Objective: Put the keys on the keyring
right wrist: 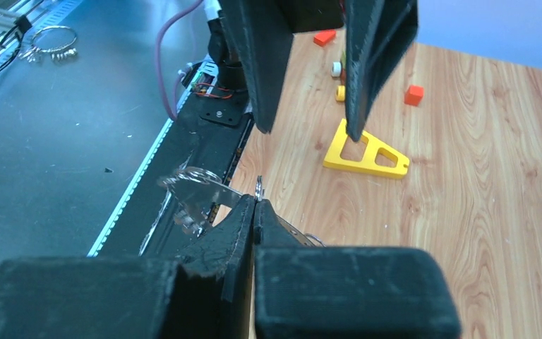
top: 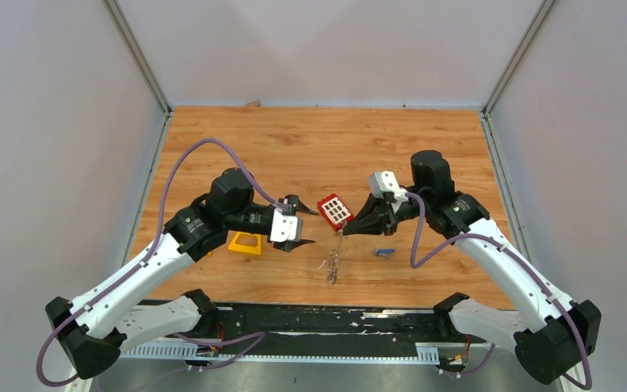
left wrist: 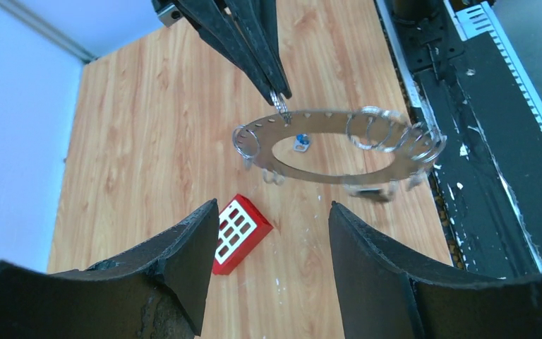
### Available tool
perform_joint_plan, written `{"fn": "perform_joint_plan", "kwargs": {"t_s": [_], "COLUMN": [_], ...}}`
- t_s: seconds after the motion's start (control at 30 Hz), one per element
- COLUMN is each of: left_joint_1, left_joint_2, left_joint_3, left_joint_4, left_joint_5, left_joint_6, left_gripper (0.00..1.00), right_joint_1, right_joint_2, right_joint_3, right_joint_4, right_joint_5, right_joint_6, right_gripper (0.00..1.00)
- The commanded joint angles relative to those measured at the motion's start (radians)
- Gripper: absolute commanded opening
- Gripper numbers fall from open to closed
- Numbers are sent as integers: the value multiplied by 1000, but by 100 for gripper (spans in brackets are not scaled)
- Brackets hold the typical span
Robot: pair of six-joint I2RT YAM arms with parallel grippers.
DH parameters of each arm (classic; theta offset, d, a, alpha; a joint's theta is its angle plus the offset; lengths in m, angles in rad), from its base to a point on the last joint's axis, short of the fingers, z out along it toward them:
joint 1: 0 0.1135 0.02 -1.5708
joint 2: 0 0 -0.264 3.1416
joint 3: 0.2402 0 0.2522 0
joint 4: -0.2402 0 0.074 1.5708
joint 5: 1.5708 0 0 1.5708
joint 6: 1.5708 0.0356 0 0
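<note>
My right gripper [top: 344,231] is shut on a small split ring at the rim of the keyring [top: 333,263]. The keyring hangs from it edge-on well above the table. In the left wrist view the keyring [left wrist: 339,169] is a flat grey ring with small rings and silvery keys on its rim, pinched at its far rim by the right gripper [left wrist: 280,102]. The blue-headed key [top: 384,252] lies loose on the wood and shows through the ring [left wrist: 300,143]. I cannot make out the black-headed key. My left gripper [top: 305,226] is open and empty, facing the ring from the left.
A red block with white squares [top: 335,210] lies between the grippers. A yellow triangular frame [top: 246,243] lies under the left wrist. Small red and orange bits [right wrist: 413,94] lie further left. The black front rail [top: 318,318] runs along the table's front edge.
</note>
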Motion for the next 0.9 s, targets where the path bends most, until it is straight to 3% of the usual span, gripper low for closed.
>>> {"fn": "perform_joint_plan", "kwargs": {"t_s": [0.0, 0.63, 0.7, 0.87], "left_joint_1": [1, -17, -19, -21], "left_joint_2": [21, 30, 31, 22], "left_joint_3": [4, -77, -77, -80], "left_joint_4": [-9, 50, 52, 58], "left_joint_5": [97, 146, 158, 209], "left_joint_6": [101, 89, 84, 69], "left_gripper": [66, 58, 54, 46], "right_joint_1": [14, 65, 66, 65], "right_joint_2": [-3, 49, 46, 8], "right_joint_3": [94, 154, 150, 96], "right_joint_4": [-226, -472, -423, -161], "right_joint_5": [-116, -112, -92, 23], "right_joint_6": [-250, -517, -476, -189], "right_gripper": [0, 0, 0, 0]}}
